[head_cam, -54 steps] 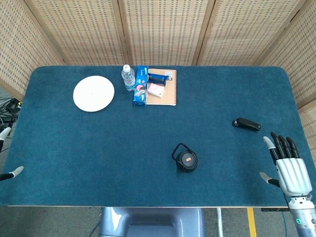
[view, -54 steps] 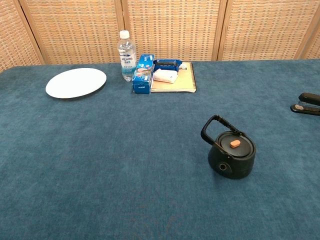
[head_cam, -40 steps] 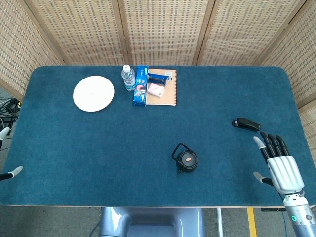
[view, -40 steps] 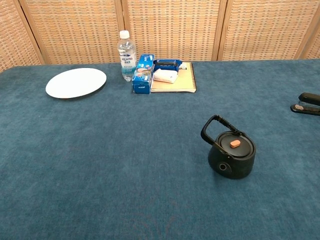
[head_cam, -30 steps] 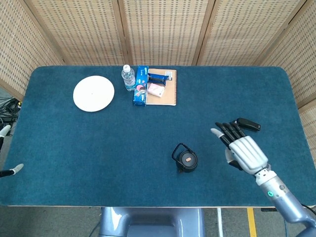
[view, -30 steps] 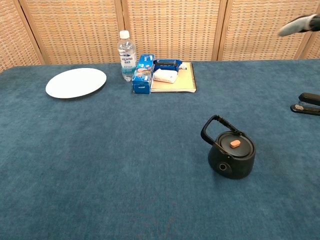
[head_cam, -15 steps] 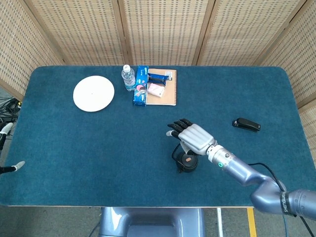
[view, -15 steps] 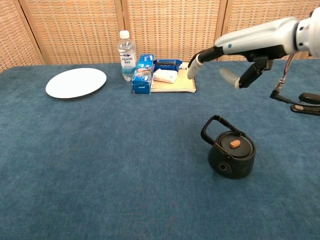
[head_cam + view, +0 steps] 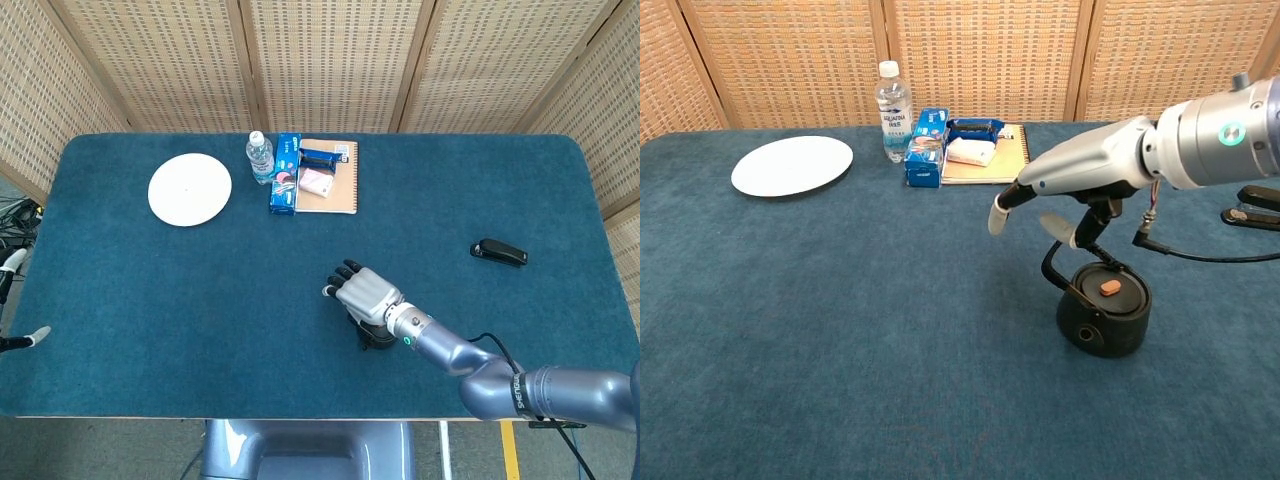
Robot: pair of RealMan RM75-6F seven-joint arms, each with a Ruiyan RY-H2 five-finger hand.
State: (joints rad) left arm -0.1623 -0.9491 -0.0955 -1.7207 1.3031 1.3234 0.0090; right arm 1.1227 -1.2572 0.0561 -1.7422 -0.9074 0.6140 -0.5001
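My right hand (image 9: 365,293) hovers over a black kettle (image 9: 1103,310) in the middle-right of the blue table (image 9: 150,300). The hand's fingers are partly closed and hold nothing. In the chest view the right hand (image 9: 1080,175) reaches leftward above the kettle, its thumb hanging just over the upright handle (image 9: 1065,250). In the head view the hand hides most of the kettle (image 9: 381,340). At the table's left edge only two fingertips of my left hand (image 9: 36,333) show, far apart, with nothing between them.
A white plate (image 9: 190,189) lies at the back left. Beside it stand a water bottle (image 9: 259,157), a blue box (image 9: 286,173) and a notebook (image 9: 342,192) with small packets on it. A black stapler (image 9: 499,252) lies at the right.
My right hand has swept from the table's front right corner leftward and now hangs over the kettle. The left fingertips have barely shifted. The objects stayed in place.
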